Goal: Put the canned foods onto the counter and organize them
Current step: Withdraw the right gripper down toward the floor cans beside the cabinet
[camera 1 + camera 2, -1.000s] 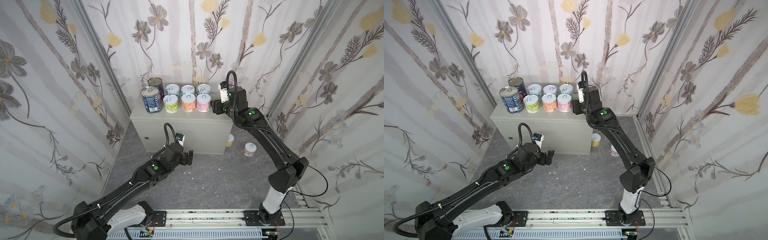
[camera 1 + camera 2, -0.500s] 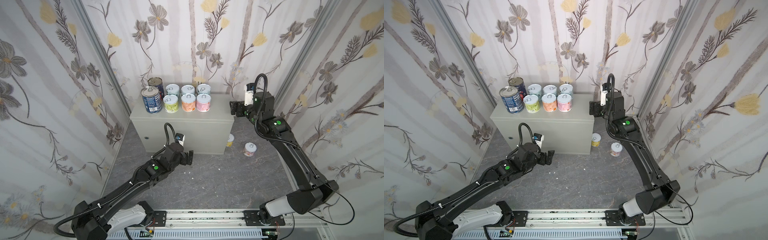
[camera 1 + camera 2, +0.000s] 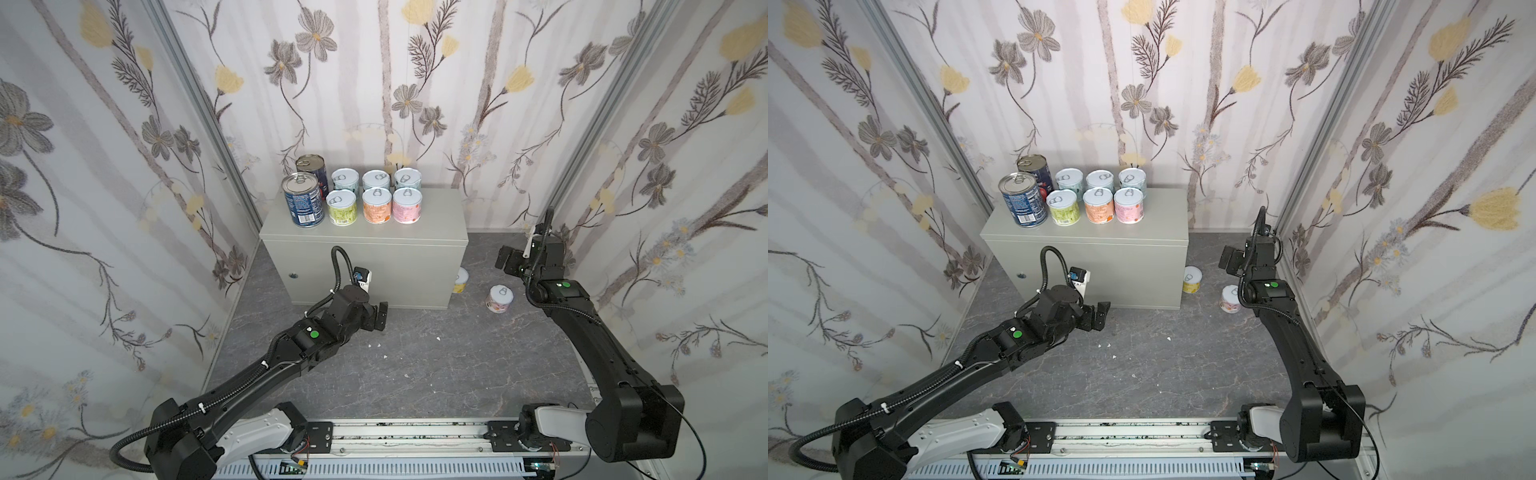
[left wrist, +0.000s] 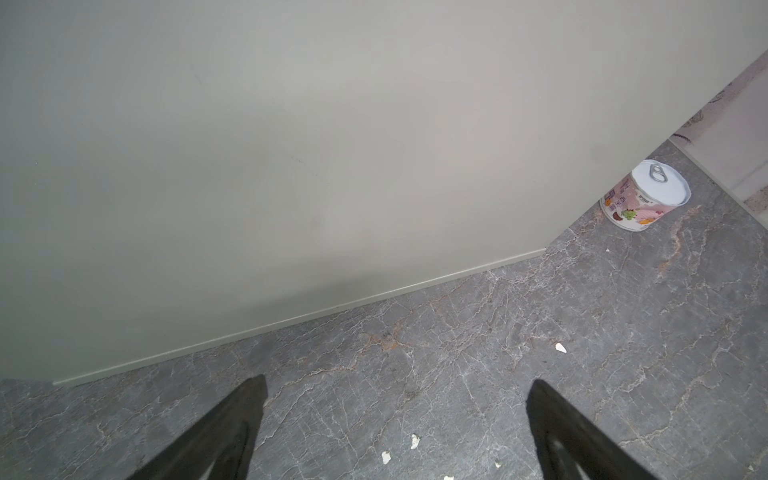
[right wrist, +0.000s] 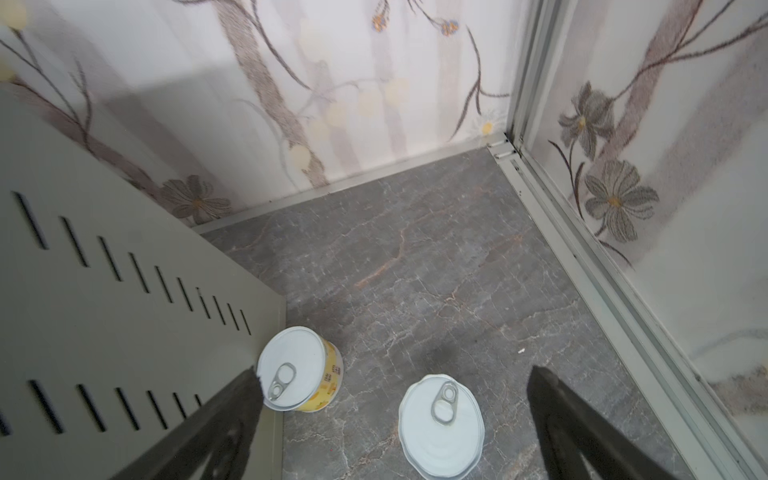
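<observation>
1. On the counter (image 3: 440,216), the two tall blue cans (image 3: 303,200) stand at one end, one behind the other. The six short cans (image 3: 377,205) stand next to them in two neat rows of three. I think they are packed close so the bare end of the counter has room for more.
2. Two more are not up there yet. The yellow can (image 5: 299,368) sits on the floor (image 3: 415,353), right beside the counter's side wall. The pink can (image 3: 500,297) sits on the floor near it, not touching it.
3. The right claw (image 3: 510,261) is spread wide and holds nothing. It hangs above those two floor cans. I think it is getting ready to grab one of them, but I cannot tell which.
4. The left claw (image 4: 397,380) is spread wide and empty too. It is low down in front of the counter, likely waiting out of the way.
5. Some things are hard to see. In a top view the counter's corner hides part of the yellow can (image 3: 462,282). The left wrist view shows only the pink can, with its edge cut off by the counter. The front row hides the bottoms of the back row. The words on the labels are too small to read.
</observation>
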Available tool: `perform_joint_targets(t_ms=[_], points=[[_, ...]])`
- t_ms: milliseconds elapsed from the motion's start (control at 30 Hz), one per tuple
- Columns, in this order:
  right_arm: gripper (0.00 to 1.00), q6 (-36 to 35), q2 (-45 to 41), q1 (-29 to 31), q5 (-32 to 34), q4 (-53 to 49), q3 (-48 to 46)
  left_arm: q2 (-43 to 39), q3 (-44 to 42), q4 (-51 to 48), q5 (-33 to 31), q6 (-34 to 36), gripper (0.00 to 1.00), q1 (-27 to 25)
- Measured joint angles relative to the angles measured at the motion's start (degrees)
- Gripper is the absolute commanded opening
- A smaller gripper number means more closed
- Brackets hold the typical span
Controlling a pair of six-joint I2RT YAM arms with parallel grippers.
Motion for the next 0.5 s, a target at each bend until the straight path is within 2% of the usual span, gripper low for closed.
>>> perform_joint_targets(t_ms=[300, 500], points=[[1.00, 3.1, 11.1, -2.0, 1.7, 1.9, -1.7, 0.8, 0.0, 0.0, 0.2, 0.0, 1.00, 0.0], [1.00, 4.8, 15.7, -3.8, 1.5, 2.1, -2.8, 4.7, 0.0, 0.4, 0.8, 0.1, 1.00, 0.0]])
